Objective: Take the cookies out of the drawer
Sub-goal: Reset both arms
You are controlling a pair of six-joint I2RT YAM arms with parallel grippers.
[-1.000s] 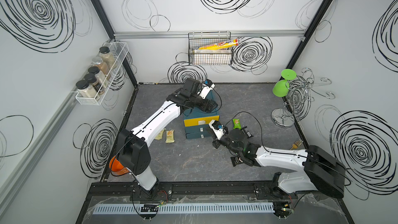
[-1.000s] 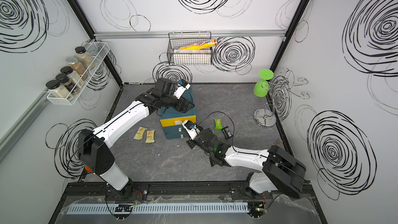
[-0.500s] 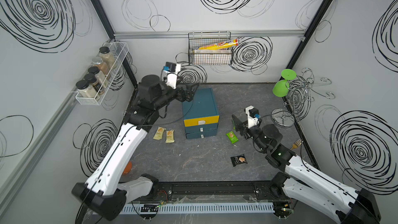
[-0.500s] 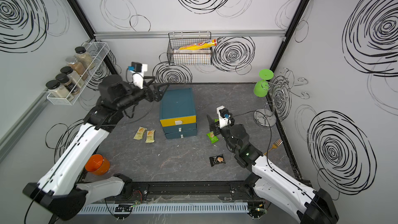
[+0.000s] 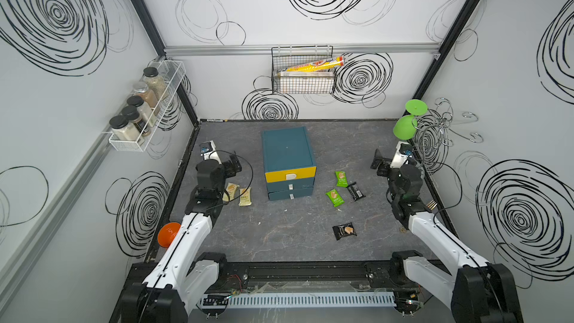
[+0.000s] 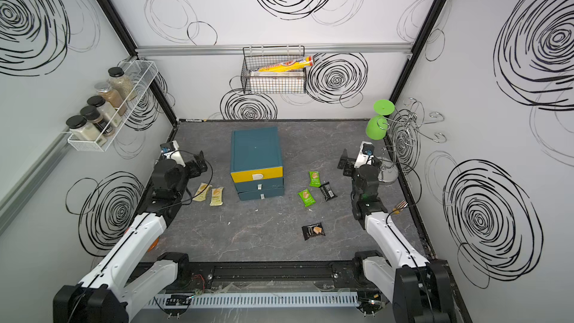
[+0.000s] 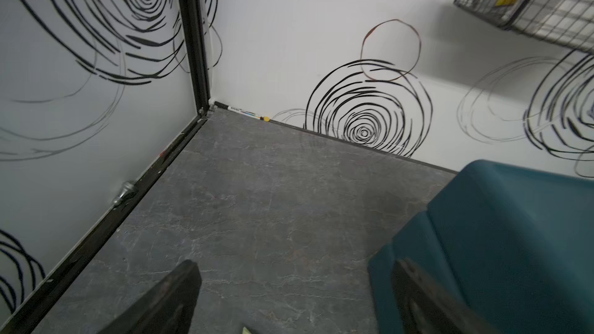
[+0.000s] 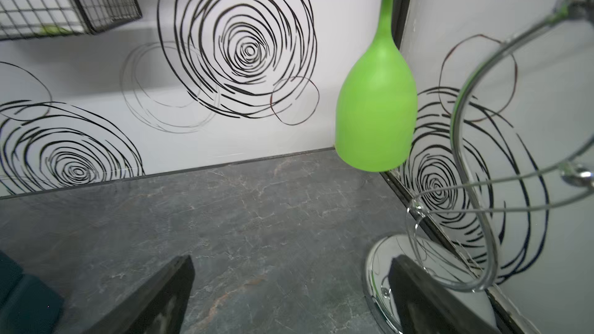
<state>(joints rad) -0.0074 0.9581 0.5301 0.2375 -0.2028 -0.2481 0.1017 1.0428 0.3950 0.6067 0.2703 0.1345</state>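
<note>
Lying loose, the cookies (image 5: 334,197) touch neither left gripper (image 5: 235,164) nor right gripper (image 5: 380,163).

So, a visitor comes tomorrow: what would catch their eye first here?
The teal drawer unit with one yellow front stands mid-table. Cookie packets lie scattered around it: beige pair on its left, green packets and black packets on its right. A green glass hangs far right.

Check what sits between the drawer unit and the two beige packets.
Nothing: only bare tabletop lies between the drawer unit and the nearer beige packet, as seen in both top views.
</note>
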